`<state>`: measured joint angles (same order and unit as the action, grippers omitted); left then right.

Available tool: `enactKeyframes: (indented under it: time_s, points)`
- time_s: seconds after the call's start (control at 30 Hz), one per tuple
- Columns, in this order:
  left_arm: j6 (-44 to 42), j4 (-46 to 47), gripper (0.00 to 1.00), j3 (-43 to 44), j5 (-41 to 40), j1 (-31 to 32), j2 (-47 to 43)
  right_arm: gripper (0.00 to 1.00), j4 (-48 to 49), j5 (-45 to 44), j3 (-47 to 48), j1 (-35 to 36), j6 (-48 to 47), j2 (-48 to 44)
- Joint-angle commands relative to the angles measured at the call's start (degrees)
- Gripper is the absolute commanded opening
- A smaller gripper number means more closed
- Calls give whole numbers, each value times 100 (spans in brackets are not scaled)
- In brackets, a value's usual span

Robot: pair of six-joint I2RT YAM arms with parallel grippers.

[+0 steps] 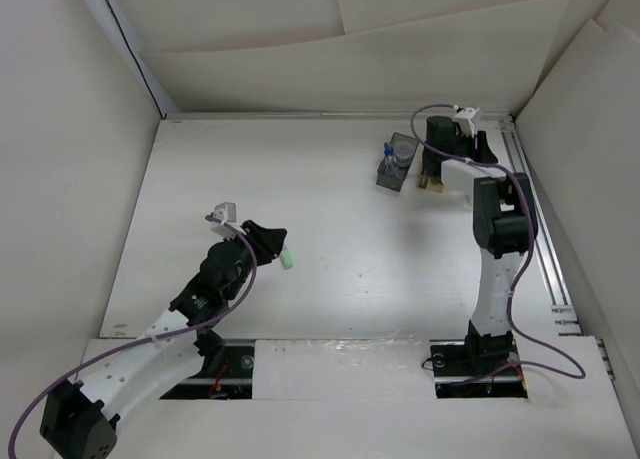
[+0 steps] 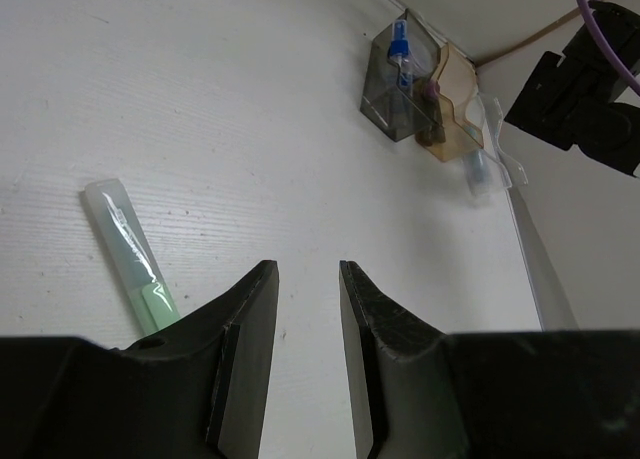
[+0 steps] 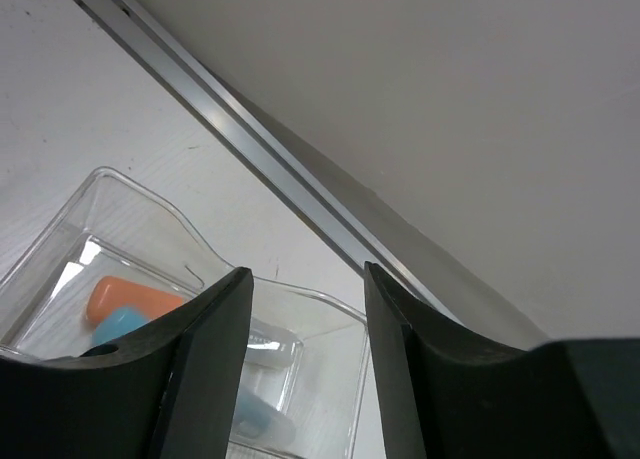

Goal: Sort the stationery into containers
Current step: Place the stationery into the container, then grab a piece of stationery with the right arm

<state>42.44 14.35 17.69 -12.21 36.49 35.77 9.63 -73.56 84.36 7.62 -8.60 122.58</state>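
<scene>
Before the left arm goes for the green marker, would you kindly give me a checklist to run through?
1. Left end effector open and empty: ok.
2. Green marker lying flat on the table, nothing touching it: ok.
3. Marker lined up between the fingers: not ok, it lies off to one side of them.
4. Right end effector open, empty, far from the marker: ok.
5. Room in the clear bin beside the orange marker and light-blue marker: cannot tell.
</scene>
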Motion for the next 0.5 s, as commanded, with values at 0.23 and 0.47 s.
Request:
enactKeyframes:
  time_s: [0.23,0.47]
  points:
    - [-69,121,28,-20,-176,-19,-123,35,-144,245,62,696,104,-1324]
    - [-69,-134,28,32,-668,-19,-535,2,-2272,3973,442,1559,1546,-2369]
